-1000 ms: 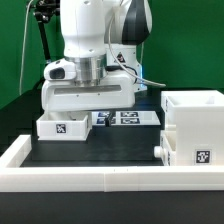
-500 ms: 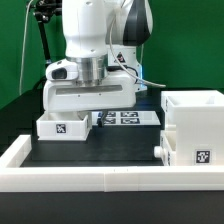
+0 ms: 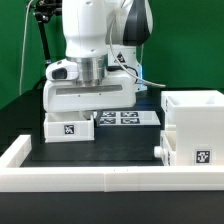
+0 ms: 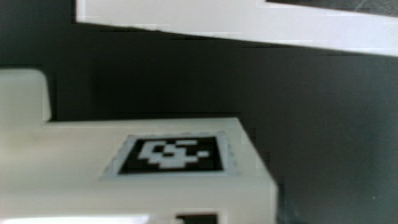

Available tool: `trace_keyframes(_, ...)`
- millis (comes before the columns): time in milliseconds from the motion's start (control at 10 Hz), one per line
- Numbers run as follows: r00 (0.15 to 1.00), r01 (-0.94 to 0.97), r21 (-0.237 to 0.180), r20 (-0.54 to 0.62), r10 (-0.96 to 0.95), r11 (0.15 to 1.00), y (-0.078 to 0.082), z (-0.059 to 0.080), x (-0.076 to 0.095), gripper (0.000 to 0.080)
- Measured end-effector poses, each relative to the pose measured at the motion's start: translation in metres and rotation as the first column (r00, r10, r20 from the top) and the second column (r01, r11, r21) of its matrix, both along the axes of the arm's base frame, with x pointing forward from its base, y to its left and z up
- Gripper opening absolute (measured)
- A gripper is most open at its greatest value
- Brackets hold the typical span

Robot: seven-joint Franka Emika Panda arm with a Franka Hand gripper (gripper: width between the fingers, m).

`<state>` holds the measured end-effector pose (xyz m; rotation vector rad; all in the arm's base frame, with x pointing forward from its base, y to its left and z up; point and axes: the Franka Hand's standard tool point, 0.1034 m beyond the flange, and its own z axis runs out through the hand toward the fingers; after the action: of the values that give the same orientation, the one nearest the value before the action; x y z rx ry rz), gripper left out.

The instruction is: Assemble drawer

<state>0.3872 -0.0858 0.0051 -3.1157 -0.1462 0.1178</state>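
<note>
Since the earlier frames the small tray under the arm sits a little farther toward the exterior view's right, its tagged front face now closer to the marker board; half a second ago its right end stood a bit farther left. It is a low white open-topped part with a black-and-white square tag on the face turned to the camera, resting on the dark tabletop toward the back left of the counter as the exterior view shows it. Directly above it hangs the robot's wide white hand, and the gripper reaches down behind the tray's top edge; its fingers are mostly hidden by the hand body and the tray, but they are closed, pinching the tray. The marker board lies flat just to the right of the tray, near the back edge. The tall box-shaped shell stands at the counter's right side, open at the top, with a tag low on its front and a small knob on its left face. A long low white rim wall runs along the front edge and up the left side. The wrist view is blurred: it shows a white surface carrying a square tag, with dark table beyond.
</note>
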Motion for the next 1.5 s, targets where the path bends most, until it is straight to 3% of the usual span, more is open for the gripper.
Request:
trace_keyframes(600, 1.0, -0.014, 0.001, -0.003, 0.014, 1.0, 0.004, 0.002, 0.001, 0.0042)
trace_keyframes(800, 0.992, -0.128, 0.003, -0.013, 0.128, 0.992, 0.032, 0.027, 0.011, 0.0042)
trace_keyframes(1100, 0.956, -0.287, 0.033, -0.059, 0.289, 0.957, 0.052, 0.057, 0.019, 0.0042)
trace_keyframes(1500, 0.913, -0.402, 0.047, -0.046, 0.404, 0.914, 0.051, 0.055, 0.019, 0.0043)
